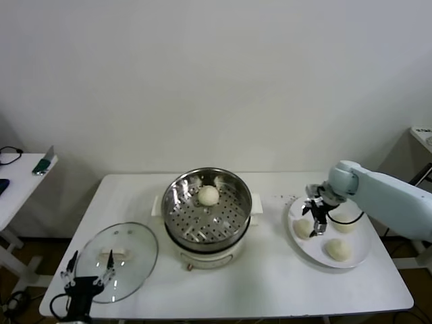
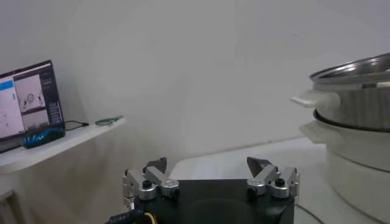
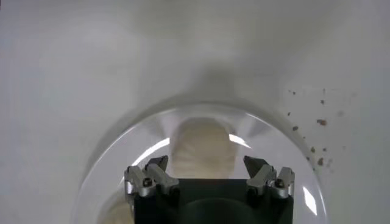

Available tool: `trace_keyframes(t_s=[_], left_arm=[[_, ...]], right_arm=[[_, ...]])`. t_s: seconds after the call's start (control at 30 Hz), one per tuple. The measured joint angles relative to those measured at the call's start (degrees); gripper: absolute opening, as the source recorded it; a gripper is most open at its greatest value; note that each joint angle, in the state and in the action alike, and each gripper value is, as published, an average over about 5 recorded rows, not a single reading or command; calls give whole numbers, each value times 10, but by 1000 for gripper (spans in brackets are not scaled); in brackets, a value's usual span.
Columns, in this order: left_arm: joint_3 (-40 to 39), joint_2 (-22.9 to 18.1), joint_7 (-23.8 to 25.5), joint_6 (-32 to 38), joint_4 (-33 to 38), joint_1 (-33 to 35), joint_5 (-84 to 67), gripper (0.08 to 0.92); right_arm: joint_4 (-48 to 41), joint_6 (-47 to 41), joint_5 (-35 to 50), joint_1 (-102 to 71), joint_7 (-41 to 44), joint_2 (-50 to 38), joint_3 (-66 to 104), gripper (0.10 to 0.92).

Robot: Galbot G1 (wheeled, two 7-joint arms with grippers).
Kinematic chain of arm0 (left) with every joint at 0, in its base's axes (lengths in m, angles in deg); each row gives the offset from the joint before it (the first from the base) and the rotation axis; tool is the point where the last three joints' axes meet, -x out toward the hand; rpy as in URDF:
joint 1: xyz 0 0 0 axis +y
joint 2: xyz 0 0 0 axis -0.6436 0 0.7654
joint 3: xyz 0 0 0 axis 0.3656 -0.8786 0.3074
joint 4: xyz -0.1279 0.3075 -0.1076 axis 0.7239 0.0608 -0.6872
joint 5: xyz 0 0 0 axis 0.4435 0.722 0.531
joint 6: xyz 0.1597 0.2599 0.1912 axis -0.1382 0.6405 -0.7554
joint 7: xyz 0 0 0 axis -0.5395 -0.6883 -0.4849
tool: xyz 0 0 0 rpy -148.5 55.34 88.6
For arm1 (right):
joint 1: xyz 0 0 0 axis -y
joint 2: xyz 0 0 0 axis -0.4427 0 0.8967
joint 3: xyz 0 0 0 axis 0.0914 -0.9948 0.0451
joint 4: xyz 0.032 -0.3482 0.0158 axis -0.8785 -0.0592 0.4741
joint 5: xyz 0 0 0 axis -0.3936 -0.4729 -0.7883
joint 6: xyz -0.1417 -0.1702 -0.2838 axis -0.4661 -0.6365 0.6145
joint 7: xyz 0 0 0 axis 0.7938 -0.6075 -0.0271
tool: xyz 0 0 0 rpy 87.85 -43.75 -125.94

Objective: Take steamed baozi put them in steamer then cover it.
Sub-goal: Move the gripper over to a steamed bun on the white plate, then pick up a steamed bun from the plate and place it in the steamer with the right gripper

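Observation:
The steamer (image 1: pixel 208 216), a shiny steel basket on a white pot base, stands mid-table with one baozi (image 1: pixel 208 195) inside. Three more baozi lie on a white plate (image 1: pixel 312 250) at the right: one nearest the steamer (image 1: pixel 302 228), two farther right (image 1: pixel 343 225) (image 1: pixel 338 250). My right gripper (image 1: pixel 316 219) is open and hovers just above the nearest one. In the right wrist view that baozi (image 3: pixel 203 146) sits between the spread fingers of the right gripper (image 3: pixel 206 167). My left gripper (image 1: pixel 86 270) is open and idle at the front left, also seen in the left wrist view (image 2: pixel 207 165).
A round glass lid (image 1: pixel 116 262) lies flat at the table's front left, under my left gripper. Crumbs (image 1: pixel 287 198) dot the table beside the plate. A side table (image 1: pixel 20 175) with small items stands at the far left. The steamer's side (image 2: pixel 359 109) shows in the left wrist view.

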Motion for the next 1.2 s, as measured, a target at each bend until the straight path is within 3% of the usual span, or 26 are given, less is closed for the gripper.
trace_keyframes(t_s=[0.27, 0.53, 0.83, 1.2], left_arm=[[0, 0, 0, 1, -10, -1, 3, 823], [2, -1, 0, 1, -12, -3, 4, 823], [1, -2, 0, 1, -16, -3, 4, 823], [-7, -2, 3, 0, -7, -2, 7, 823]], right_arm=[[-30, 6, -9, -16, 6, 19, 17, 815], [-41, 12, -11, -16, 14, 23, 19, 736], [-35, 11, -1, 5, 15, 13, 7, 721], [11, -10, 112, 159, 7, 22, -97, 721]])
